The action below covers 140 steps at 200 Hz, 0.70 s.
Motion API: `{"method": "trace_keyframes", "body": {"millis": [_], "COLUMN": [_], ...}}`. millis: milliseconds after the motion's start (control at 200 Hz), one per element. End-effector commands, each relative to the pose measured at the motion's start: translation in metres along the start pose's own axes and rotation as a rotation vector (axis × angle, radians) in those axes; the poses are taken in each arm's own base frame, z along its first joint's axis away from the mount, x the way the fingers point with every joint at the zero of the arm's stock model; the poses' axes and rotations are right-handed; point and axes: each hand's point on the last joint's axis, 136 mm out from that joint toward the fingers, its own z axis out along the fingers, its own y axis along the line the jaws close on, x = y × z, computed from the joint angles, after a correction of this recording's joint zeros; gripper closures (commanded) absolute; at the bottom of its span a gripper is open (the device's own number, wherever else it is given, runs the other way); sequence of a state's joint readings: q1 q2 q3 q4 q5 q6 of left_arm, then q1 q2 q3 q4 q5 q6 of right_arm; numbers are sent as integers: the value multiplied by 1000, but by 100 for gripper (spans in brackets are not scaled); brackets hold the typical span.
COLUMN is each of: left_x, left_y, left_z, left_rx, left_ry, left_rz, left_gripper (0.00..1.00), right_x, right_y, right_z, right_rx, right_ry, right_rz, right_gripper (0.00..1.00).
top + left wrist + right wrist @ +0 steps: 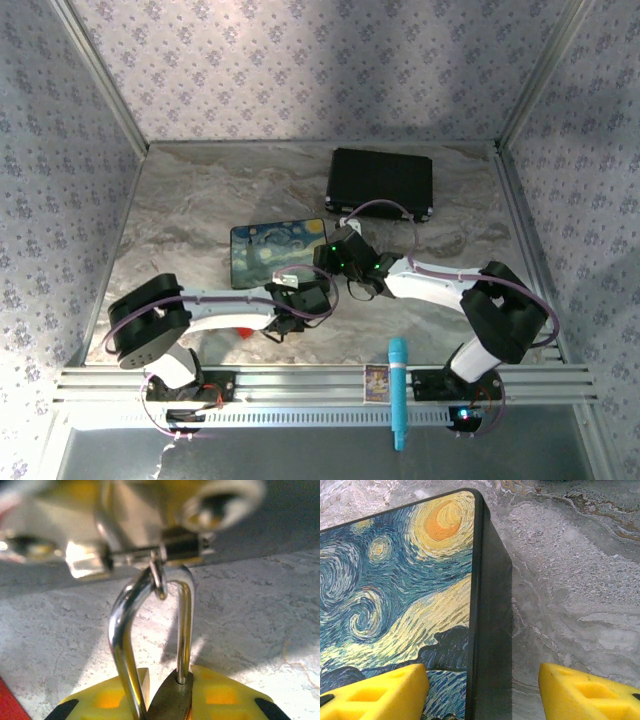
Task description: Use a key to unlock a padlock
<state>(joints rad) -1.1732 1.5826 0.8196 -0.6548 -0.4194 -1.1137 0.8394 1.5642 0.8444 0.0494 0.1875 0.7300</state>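
Padlock (pixel 172 700) gripped by its brass body between the yellow pads (pixel 225 697) of the left pincer (pixel 165 710), which is closed narrowly on it, with the silver shackle (pixel 185 630) pointing away from the wrist above the desk (pixel 260 610). A small ring (pixel 158 577) is threaded on the shackle. The metal beyond it is too blurred to be named, so the key's place cannot be told. The right pincer (pixel 482 692) is shown with its jaws well apart and nothing between them, over the edge of the painted box (pixel 395 590). The step in hand is judged to be the presenting of the lock. For this, the body should be clamped steadily, the keyhole end turned toward the free pincer, and the key taken by its head so that it enters straight. A slip of the smooth body is the risk to be guarded against. Counted: 1 padlock, 1 shackle, 1 ring, 2 pincers, 1 painted box, 1 black case (pixel 380 183), 1 teal cylinder (pixel 398 390), 1 red block (pixel 5 707).
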Motion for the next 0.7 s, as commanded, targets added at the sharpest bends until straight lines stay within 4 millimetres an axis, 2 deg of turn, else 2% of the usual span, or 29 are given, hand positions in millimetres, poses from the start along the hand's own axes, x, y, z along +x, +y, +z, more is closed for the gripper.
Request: {"method": "trace_keyframes", "body": {"millis": [0,220,310,345,380,420,695], "left_x": [8,7,11,13,14,15,-1], "left_y": [23,2,-5,-6,-5,-5,12], "left_z": [3,-3,-4,-4,-3,-1,-9], "left_rx": [-133,-83,-89,-97,-107,-110,-221], "left_ry": [16,-7,-5,-2,1,3,-43], "left_rz": [104,116,136,144,149,152,196], "left_gripper": [76,73,76,80,89,92,89], "right_x": [64,67,69,69,69,69,69], "right_y": [-38,-41,-42,-42,-41,-41,-41], "right_z": [4,4,4,5,5,5,4], "right_rx": [111,115,116,116,116,115,113], "right_ry": [213,217,222,224,224,224,223], "right_rz": [-47,-42,-41,-41,-42,-40,-39], "right_gripper": [38,38,38,38,38,38,38]}}
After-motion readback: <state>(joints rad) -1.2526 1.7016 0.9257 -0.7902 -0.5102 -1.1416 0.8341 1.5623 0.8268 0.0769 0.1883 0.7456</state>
